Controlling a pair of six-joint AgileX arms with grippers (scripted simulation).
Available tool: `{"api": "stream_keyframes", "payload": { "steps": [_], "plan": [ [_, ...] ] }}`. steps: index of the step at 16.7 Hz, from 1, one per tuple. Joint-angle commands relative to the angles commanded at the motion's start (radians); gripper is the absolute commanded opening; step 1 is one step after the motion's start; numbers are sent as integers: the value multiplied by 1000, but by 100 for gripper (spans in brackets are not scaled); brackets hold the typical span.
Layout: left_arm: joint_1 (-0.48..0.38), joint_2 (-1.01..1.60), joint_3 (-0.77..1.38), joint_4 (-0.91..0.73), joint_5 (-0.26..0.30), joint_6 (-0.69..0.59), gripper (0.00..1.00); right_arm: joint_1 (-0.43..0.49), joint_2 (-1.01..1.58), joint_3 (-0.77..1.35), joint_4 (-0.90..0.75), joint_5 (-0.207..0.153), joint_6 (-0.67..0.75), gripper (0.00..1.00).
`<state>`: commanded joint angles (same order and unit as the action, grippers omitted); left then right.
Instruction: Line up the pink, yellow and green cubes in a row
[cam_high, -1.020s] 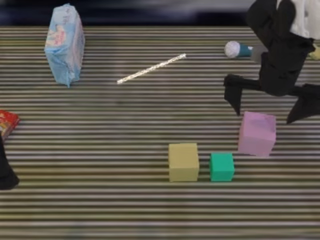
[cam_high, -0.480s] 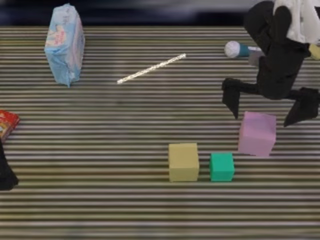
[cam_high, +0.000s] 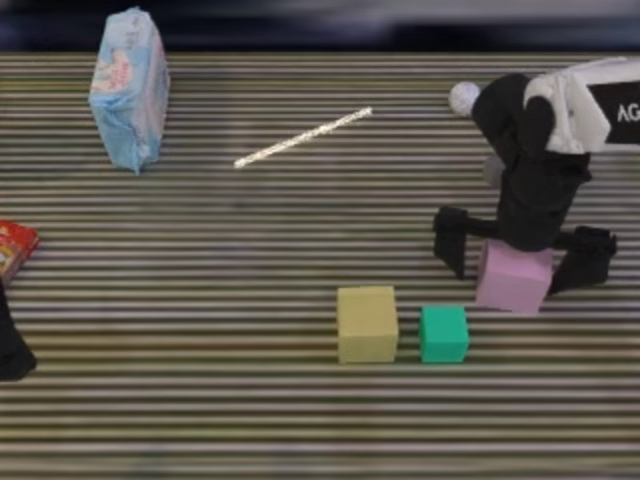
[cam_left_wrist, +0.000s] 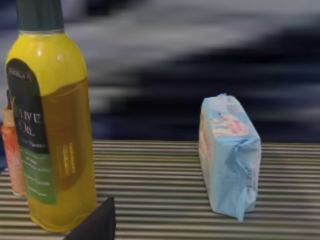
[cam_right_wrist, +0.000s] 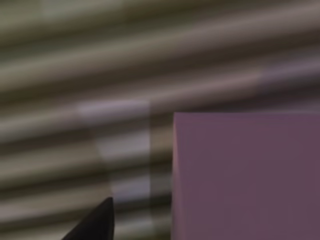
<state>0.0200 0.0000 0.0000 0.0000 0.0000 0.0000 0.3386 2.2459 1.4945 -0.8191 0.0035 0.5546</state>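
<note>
**Jaws wide open astride the pink cube**

Jaws of the right gripper (cam_high: 520, 252) stand wide open, one finger on each side of the pink cube (cam_high: 514, 281), holding nothing yet. The yellow cube (cam_high: 367, 323) and green cube (cam_high: 444, 333) sit side by side at the pink cube's 8 o'clock. To do this step well, I judge the gripper should go lower, center on the cube, then close squarely. The left gripper (cam_high: 12, 350) is parked at the desk (cam_high: 220, 400) edge, 9 o'clock.

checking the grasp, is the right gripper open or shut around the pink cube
Open: in the top view the right gripper has one finger on each side of the pink cube, with gaps showing between them.
</note>
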Motion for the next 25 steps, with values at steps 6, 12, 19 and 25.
{"api": "stream_keyframes", "payload": {
  "steps": [6,12,19,25],
  "plan": [
    [0,0,0,0,0,0,100,0,0,0,1,0,0,77],
    [0,0,0,0,0,0,100,0,0,0,1,0,0,32],
    [0,0,0,0,0,0,100,0,0,0,1,0,0,0],
    [0,0,0,0,0,0,100,-3,-11,1,-4,5,-1,0]
  ]
}}
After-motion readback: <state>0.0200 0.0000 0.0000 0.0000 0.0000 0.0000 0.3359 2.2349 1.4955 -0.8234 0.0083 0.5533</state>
